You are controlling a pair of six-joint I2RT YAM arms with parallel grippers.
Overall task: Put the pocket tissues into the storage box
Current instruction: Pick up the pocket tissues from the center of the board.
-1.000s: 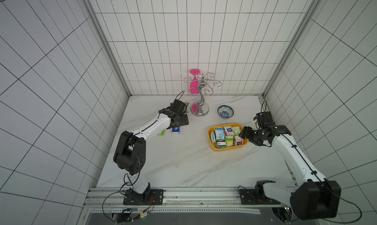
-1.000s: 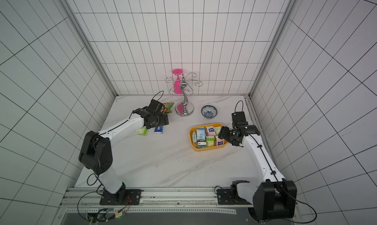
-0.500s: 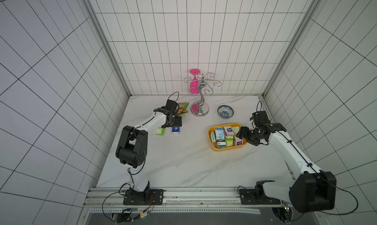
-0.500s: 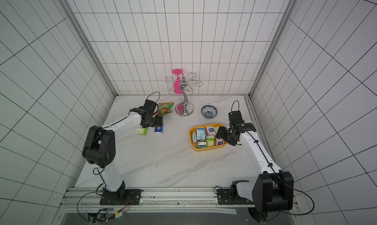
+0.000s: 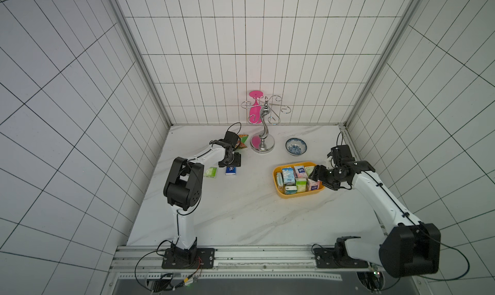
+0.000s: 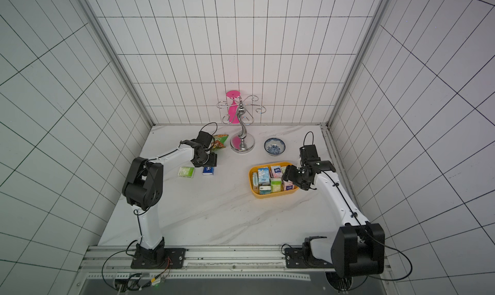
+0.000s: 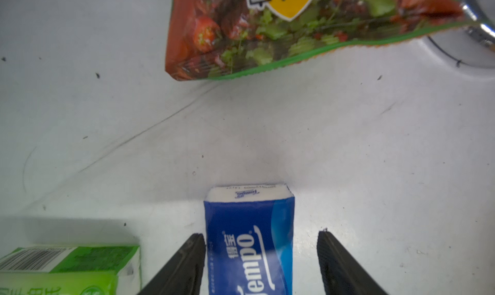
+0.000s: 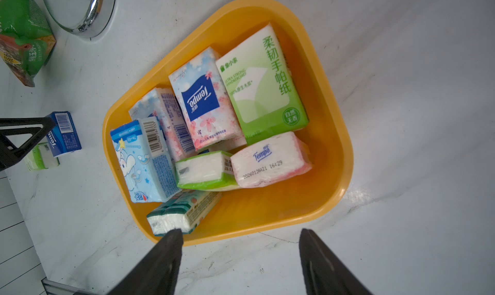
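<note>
A dark blue pocket tissue packet (image 7: 249,240) lies flat on the marble table, seen in both top views (image 5: 231,170) (image 6: 208,170). My left gripper (image 7: 260,234) is open and straddles it: one finger touches the packet's side, the other stands a little off. A green-white packet (image 7: 67,269) lies beside it (image 5: 210,172). The yellow-orange storage box (image 8: 267,213) (image 5: 300,195) holds several packets in green, light blue, teal and pink. My right gripper (image 8: 240,230) hangs open and empty just outside the box's rim (image 5: 317,173).
A green-orange snack bag (image 7: 294,26) (image 5: 242,141) lies just beyond the blue packet. Next to it stands a chrome cup stand (image 5: 262,143) with a pink cup (image 5: 254,109) hanging on it. A blue-white bowl (image 5: 296,147) sits behind the box.
My left gripper has moved from beside the snack bag to over the dark blue packet, and its jaws have narrowed around it. The right gripper has shifted slightly toward the box.
</note>
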